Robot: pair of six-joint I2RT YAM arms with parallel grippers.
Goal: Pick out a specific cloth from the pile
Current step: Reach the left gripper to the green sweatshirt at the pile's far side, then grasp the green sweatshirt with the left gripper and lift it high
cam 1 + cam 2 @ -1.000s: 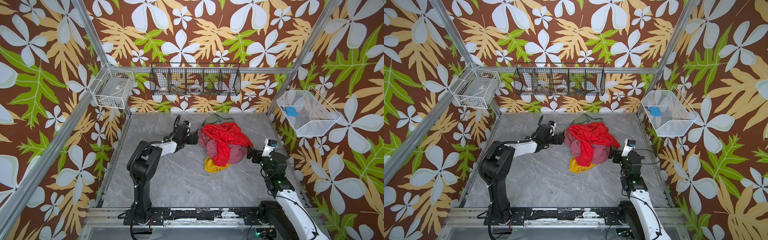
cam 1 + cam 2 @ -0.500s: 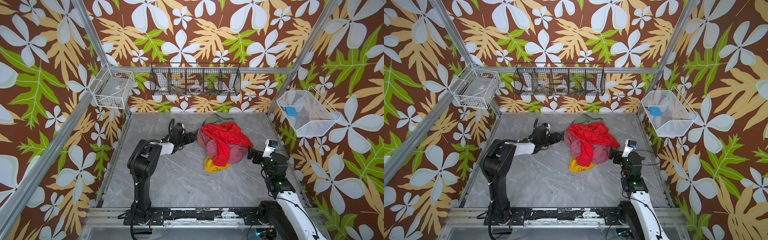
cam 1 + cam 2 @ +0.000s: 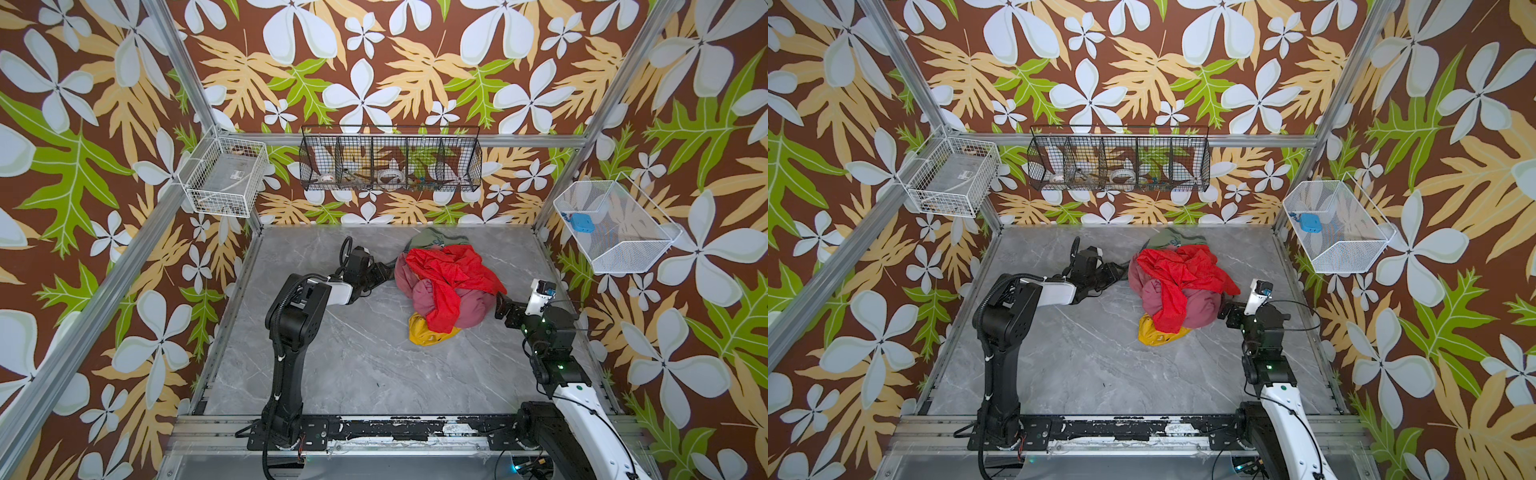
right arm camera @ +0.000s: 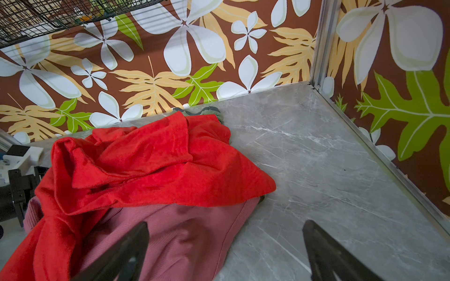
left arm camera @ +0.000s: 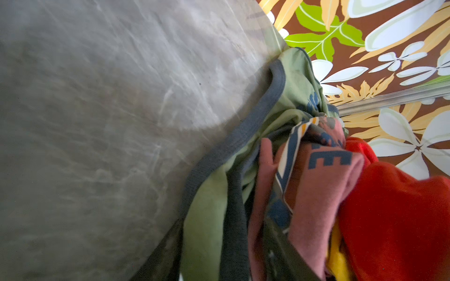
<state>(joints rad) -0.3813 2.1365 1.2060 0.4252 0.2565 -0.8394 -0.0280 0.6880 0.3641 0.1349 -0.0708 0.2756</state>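
The left end effector (image 3: 381,272) sits low at the edge of the pile (image 3: 451,286), w/ the cloth (image 5: 294,80) right in front of it. Its fingers show on either side of the cloth's folds, but I can't tell if it's clenched on fabric or not. The right end effector (image 4: 226,222) is released, jaws wide: one finger over the pink-maroon cloth (image 4: 190,238), the other over bare counter (image 4: 328,170). From there the cloth is on the pile's far side, just a sliver past the red cloth (image 4: 158,170).

Risks, imo:
- The cloth is tucked under and tangled w/ the pink-maroon one right ahead of the left end effector, so a pull prob drags the whole heap.
- A bite there could catch pink fabric too, b/c the folds overlap.
- A shallow pinch on the trim may slip.

Materials:
- The cloth is thin, limp olive jersey w/ a thick ribbed grey-blue band curving along its edge and navy-white-orange print crumpled in the folds.
- The red cloth looks fuzzy, towel-like, draped on top.
- The pink-maroon one is fine ribbed knit in rounded lumps.
- The counter is smooth, marble-look grey, so there's little friction to hold the heap back.
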